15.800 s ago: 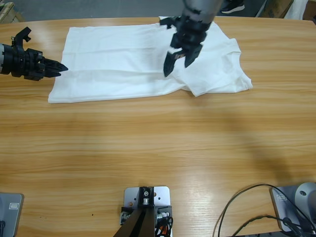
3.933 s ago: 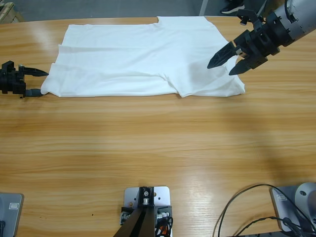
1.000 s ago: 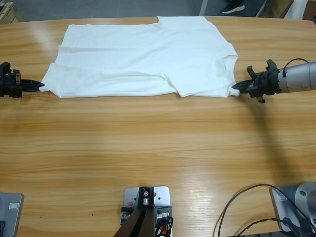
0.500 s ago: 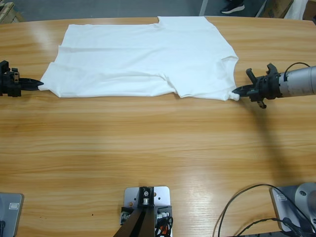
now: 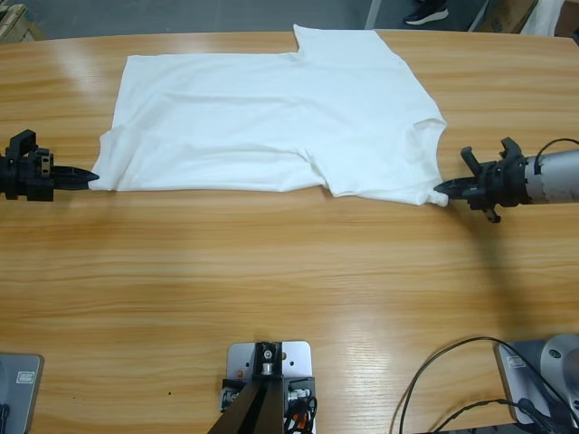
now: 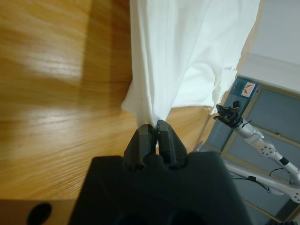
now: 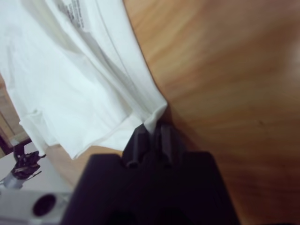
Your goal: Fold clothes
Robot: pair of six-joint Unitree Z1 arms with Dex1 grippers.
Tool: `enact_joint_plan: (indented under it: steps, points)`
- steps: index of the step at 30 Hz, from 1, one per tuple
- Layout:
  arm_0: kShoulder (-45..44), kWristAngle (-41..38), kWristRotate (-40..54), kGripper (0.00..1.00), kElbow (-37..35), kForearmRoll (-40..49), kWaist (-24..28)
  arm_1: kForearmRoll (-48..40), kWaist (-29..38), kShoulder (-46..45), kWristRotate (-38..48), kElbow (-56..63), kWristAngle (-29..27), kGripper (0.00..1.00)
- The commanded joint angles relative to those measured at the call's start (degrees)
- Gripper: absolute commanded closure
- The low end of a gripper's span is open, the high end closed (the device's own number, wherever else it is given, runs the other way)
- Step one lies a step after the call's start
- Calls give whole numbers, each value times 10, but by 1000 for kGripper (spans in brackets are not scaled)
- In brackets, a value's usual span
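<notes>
White T-shirt (image 5: 271, 117) lies spread on the table (image 5: 289, 289) (far half), left gripper (image 5: 90, 177) and right gripper (image 5: 441, 190) each pinched tight on opposite near corners.

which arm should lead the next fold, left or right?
Neither clearly. Left claw and right claw each pinch a near corner of the T-shirt at opposite ends. Judgement: lift together and carry the near edge across.

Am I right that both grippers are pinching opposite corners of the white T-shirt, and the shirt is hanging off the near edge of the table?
Not quite. The left gripper and right gripper do each pinch a corner of the white T-shirt, but the high view shows it lying on the table toward the far edge, not hanging off the near one.
</notes>
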Motion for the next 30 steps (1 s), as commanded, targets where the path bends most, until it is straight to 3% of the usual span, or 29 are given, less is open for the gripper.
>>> enact_joint_plan:
  steps: [1, 13, 21, 30]
  points:
    - [-41, 10, -27, 1000, 26, -18, -1, 27, -9, -56, 22, 60, -28, 1000]
    - [-68, 6, -35, 1000, 31, -15, 2, 218, -106, -175, -29, -3, -15, 1000]
    - [-60, 20, -43, 1000, 50, -24, -12, 223, -140, -147, -42, -10, -16, 1000]
    - [-42, 51, -139, 1000, 174, -193, -66, 270, -140, -150, -10, -12, -38, 1000]
